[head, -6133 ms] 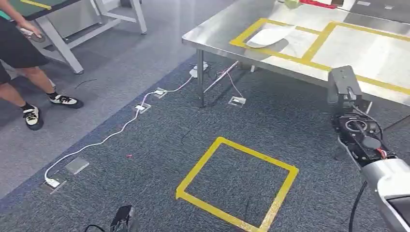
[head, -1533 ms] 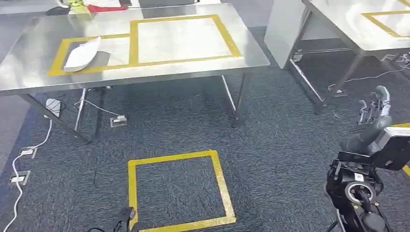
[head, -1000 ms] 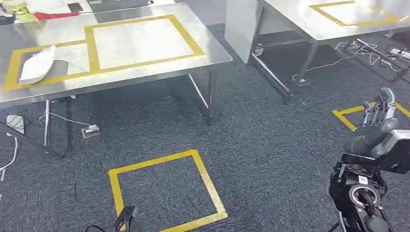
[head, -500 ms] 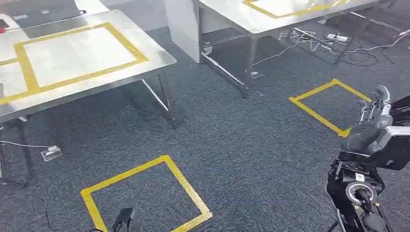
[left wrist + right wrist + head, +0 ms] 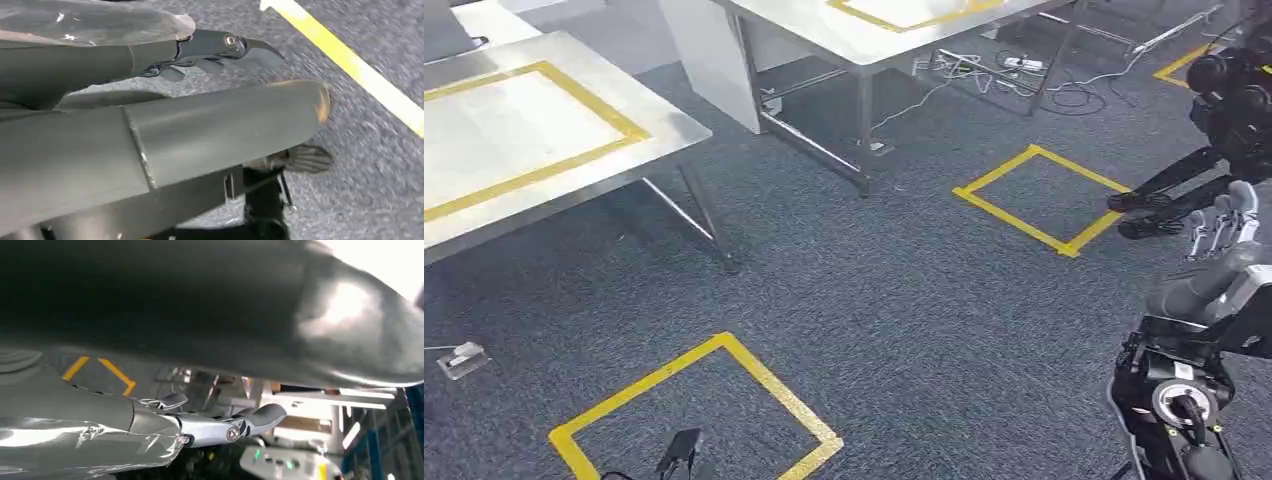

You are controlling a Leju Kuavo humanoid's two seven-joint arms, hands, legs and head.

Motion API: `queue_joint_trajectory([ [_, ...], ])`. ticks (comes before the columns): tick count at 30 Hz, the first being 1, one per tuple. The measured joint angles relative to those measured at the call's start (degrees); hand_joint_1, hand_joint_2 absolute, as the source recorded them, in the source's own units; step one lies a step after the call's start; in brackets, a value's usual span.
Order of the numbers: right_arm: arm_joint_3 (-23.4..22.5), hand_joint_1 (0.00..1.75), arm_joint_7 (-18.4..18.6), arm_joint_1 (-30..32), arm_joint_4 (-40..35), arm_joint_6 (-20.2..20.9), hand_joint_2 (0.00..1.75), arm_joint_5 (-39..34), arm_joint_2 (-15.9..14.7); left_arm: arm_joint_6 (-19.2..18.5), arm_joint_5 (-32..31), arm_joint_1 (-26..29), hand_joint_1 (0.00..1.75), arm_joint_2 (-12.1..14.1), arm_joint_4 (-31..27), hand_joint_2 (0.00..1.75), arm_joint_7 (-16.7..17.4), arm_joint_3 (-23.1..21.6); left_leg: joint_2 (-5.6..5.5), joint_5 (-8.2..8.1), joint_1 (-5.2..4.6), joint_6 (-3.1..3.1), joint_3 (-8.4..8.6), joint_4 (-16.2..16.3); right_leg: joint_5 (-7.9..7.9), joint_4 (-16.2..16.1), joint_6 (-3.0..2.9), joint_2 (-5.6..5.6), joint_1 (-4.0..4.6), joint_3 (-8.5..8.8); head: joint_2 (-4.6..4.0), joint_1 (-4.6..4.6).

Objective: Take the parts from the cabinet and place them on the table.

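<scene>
At the upper left of the head view we saw a steel counter (image 5: 544,120) marked with yellow tape. No part lay on what we could see of it. At bottom left our left hand (image 5: 150,135) hung over carpet with fingers apart, apparently holding nothing. At the right edge our right hand (image 5: 1221,232) was raised, fingers apart, empty.

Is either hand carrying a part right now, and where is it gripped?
Nothing is held. The right hand is raised with fingers extended and empty; the left hand hangs over the carpet, its fingers apart, with no part in them.
</scene>
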Motion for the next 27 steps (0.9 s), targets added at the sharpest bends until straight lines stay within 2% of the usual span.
queue_joint_trajectory([
  [1, 0.0, 0.00, 0.0, 0.0, -0.1, 0.0, 0.00, 0.0, 0.0, 0.0, 0.0, 0.0, 0.00, 0.0, 0.0, 0.00, 0.0, 0.0, 0.58, -0.19, -0.18, -0.35, 0.01, 0.3, 0.24, -0.1, -1.03, 1.15, -0.05, -0.17, 0.00, -0.15],
  [3, -0.3, 0.00, 0.1, 0.2, -0.1, 0.0, 0.00, 0.0, 0.0, 0.0, 0.0, -0.1, 0.00, 0.0, 0.0, 0.00, 0.0, 0.0, 2.03, -0.27, -0.23, -0.72, 0.35, 0.0, 0.10, 0.1, -1.71, 2.72, 0.28, -0.74, 0.00, -0.48],
  [4, -0.5, 0.00, 0.1, 0.2, -0.2, 0.0, 0.00, 0.0, 0.0, 0.0, 0.0, -0.2, 0.00, 0.0, 0.0, 0.00, 0.0, 0.0, 2.93, -0.44, -0.14, -1.05, 0.58, 0.0, 0.23, 0.0, -2.13, 3.69, 0.18, -0.76, 0.00, -0.44],
  [5, -0.6, 0.00, 0.1, 0.3, -0.4, 0.0, 0.00, 0.0, 0.0, 0.0, 0.0, -0.4, 0.00, -0.1, 0.0, 0.00, 0.0, 0.0, 1.82, -1.13, 0.27, -1.58, 0.60, 0.3, 0.45, -0.4, -2.62, 4.39, -0.26, -0.43, 0.00, -0.48],
  [6, -0.6, 0.00, 0.0, 0.1, -0.6, 0.0, 0.00, 0.1, 0.0, 0.0, 0.0, -0.4, 0.00, 0.0, 0.0, 0.00, 0.0, 0.0, -1.42, -2.69, 0.34, -1.65, -0.11, 2.5, 0.51, -0.4, -2.92, 4.95, -0.24, -0.48, 0.00, -0.70],
  [7, -0.6, 0.00, 0.1, 0.0, -0.6, -0.1, 0.00, 0.1, 0.0, 0.0, -0.1, -0.4, 0.00, 0.0, 0.0, 0.00, 0.0, 0.0, -3.50, -5.12, 0.43, -1.63, -2.05, 6.8, 0.59, -0.4, -3.20, 5.52, -0.24, -0.55, 0.00, -0.79],
  [8, -0.6, 0.00, 0.1, 0.1, -0.6, 0.0, 0.00, 0.1, 0.0, 0.0, -0.1, -0.2, 0.00, 0.0, 0.0, 0.00, 0.0, 0.0, -4.68, -7.81, 0.37, -1.64, -5.00, 12.8, 0.60, -0.4, -3.42, 6.31, -0.22, -0.63, 0.00, -1.09],
  [9, -0.6, 0.00, 0.1, 0.2, -0.6, 0.0, 0.00, 0.1, 0.0, 0.0, -0.1, -0.1, 0.00, 0.0, 0.0, 0.00, 0.0, 0.0, -5.09, -9.60, 0.35, -1.67, -7.70, 18.0, 0.62, -0.4, -3.49, 7.15, -0.11, -0.71, 0.00, -1.27],
  [10, -0.6, 0.00, 0.1, 0.2, -0.6, -0.1, 0.00, 0.1, 0.0, 0.0, -0.1, 0.1, 0.00, 0.0, 0.0, 0.00, 0.0, 0.0, -5.17, -9.89, 0.34, -1.61, -9.44, 20.8, 0.64, -0.3, -3.53, 8.12, 0.00, -0.75, 0.00, -1.27],
  [11, -0.6, 0.00, 0.1, 0.2, -0.6, 0.0, 0.00, 0.1, 0.0, 0.0, -0.1, 0.2, 0.00, 0.0, 0.0, 0.00, 0.0, 0.0, -5.20, -8.66, 0.32, -1.45, -9.62, 20.3, 0.67, -0.3, -3.56, 9.11, 0.04, -0.71, 0.00, -1.31],
  [12, -0.6, 0.00, 0.1, 0.2, -0.6, 0.0, 0.00, 0.1, 0.0, 0.0, -0.1, 0.2, 0.00, 0.0, 0.0, 0.00, 0.0, 0.0, -5.28, -6.30, 0.30, -1.18, -8.54, 17.3, 0.68, -0.3, -3.55, 10.03, 0.06, -0.64, 0.00, -1.36],
  [13, -0.6, 0.00, 0.1, 0.2, -0.6, 0.0, 0.00, 0.1, 0.0, 0.0, -0.1, 0.1, 0.00, 0.0, 0.0, 0.00, 0.0, 0.0, -5.72, -2.94, 0.30, -0.82, -6.22, 11.5, 0.70, -0.3, -3.51, 11.07, 0.06, -0.56, 0.00, -1.42],
  [14, -0.6, 0.00, 0.1, 0.1, -0.6, -0.1, 0.00, 0.1, 0.0, 0.0, -0.1, 0.0, 0.00, 0.0, 0.0, 0.00, 0.0, 0.0, -7.00, -0.18, 0.29, -0.41, -3.80, 6.0, 0.70, -0.2, -3.49, 11.90, 0.08, -0.47, 0.00, -1.49],
  [15, -0.6, 0.00, 0.1, 0.1, -0.6, -0.1, 0.00, 0.1, 0.0, 0.0, -0.1, 0.0, 0.00, 0.2, 0.0, 0.00, 0.0, 0.0, -10.62, 0.86, 0.38, 0.03, -2.36, 2.1, 0.73, -0.2, -3.40, 12.40, -0.21, -0.68, 0.00, -1.55],
  [16, -0.6, 0.00, 0.2, 0.1, -0.6, -0.1, 0.00, 0.1, 0.0, 0.0, -0.1, 0.0, 0.00, 0.2, 0.0, 0.00, 0.0, 0.0, -11.66, 0.62, 0.63, 0.02, -2.02, 0.7, 0.71, 0.2, -2.93, 13.34, 0.30, -1.10, 0.00, -1.38],
  [17, -0.6, 0.00, 0.3, 0.2, -0.6, -0.1, 0.00, 0.1, 0.0, 0.0, -0.2, 0.0, 0.00, 0.2, 0.0, 0.00, 0.0, 0.0, -10.79, 0.67, 0.20, -0.10, -2.10, 0.9, 0.93, 0.0, -2.50, 13.99, -0.36, -1.40, 0.00, -1.51],
  [19, -1.0, 0.00, 0.4, 0.6, -0.6, -0.4, 0.00, 0.1, 0.0, -0.1, -0.2, -0.1, 0.00, 0.1, 0.0, 0.00, 0.0, 0.0, -9.46, 0.78, -0.15, 0.32, -1.93, 0.8, 1.31, -0.5, -1.48, 15.62, -0.60, -1.64, 0.00, -1.53],
  [20, -1.2, 0.00, 0.5, 0.7, -0.6, -0.5, 0.00, 0.1, -0.1, -0.1, -0.3, -0.2, 0.00, -0.1, 0.0, 0.00, 0.0, 0.0, -8.45, 1.16, 0.54, 0.68, -1.70, 0.0, 1.26, -0.3, -1.32, 15.14, -0.51, -1.78, 0.00, -1.51],
  [21, -1.4, 0.00, 0.5, 0.9, -0.7, -0.5, 0.00, 0.1, -0.1, -0.2, -0.4, -0.3, 0.00, 0.0, 0.0, 0.00, 0.0, 0.0, -7.75, 1.25, 0.46, 0.88, -1.39, -0.3, 0.26, 1.1, -1.14, 10.62, -0.10, -2.26, 0.00, -1.25],
  [22, -1.6, 0.00, 0.6, 0.6, -0.8, -0.5, 0.00, 0.0, -0.1, -0.2, -0.6, -0.2, 0.00, -0.1, 0.0, 0.00, 0.2, 0.0, -6.85, 1.19, 0.37, 1.22, -1.30, -0.3, -2.23, 5.0, -0.92, 7.77, -0.12, -4.05, 0.00, -0.55],
  [23, -1.7, 0.00, 0.6, 0.6, -0.8, -0.5, 0.00, -0.1, -0.1, -0.2, -0.6, -0.1, 0.00, -0.1, 0.0, 0.00, 0.3, 0.0, -5.98, 1.11, 0.22, 1.34, -1.23, -0.3, -4.77, 10.0, -0.62, 6.77, -0.30, -6.37, 0.00, -0.53],
  [24, -1.8, 0.00, 0.6, 0.8, -0.7, -0.5, 0.00, -0.2, -0.1, -0.2, -0.7, -0.1, 0.00, -0.2, 0.0, 0.00, 0.5, 0.0, -5.17, 1.05, 0.15, 1.39, -1.20, -0.3, -6.63, 14.5, -0.41, 6.37, -0.39, -8.46, 0.00, -0.50],
  [25, -1.9, 0.00, 0.6, 0.9, -0.7, -0.4, 0.00, -0.2, -0.1, -0.2, -0.7, 0.0, 0.00, -0.2, 0.0, 0.00, 0.5, 0.0, -4.21, 0.94, 0.15, 1.36, -1.20, -0.3, -7.71, 18.2, -0.19, 6.20, -0.43, -10.24, 0.00, -0.50],
  [26, -2.0, 0.00, 0.7, 1.0, -0.7, -0.4, 0.00, -0.2, -0.1, -0.2, -0.7, 0.0, 0.00, -0.2, 0.0, 0.00, 0.5, 0.0, -3.37, 0.84, 0.16, 1.25, -1.13, -0.2, -7.17, 18.7, -0.02, 6.10, -0.50, -10.47, 0.00, -0.44],
  [27, -2.1, 0.00, 0.7, 0.9, -0.7, -0.3, 0.00, -0.2, -0.1, -0.3, -0.7, 0.0, 0.00, -0.2, 0.0, 0.00, 0.5, 0.0, -2.51, 0.65, 0.19, 1.14, -0.97, -0.2, -5.37, 16.1, 0.05, 5.93, -0.57, -9.12, 0.00, -0.42],
])
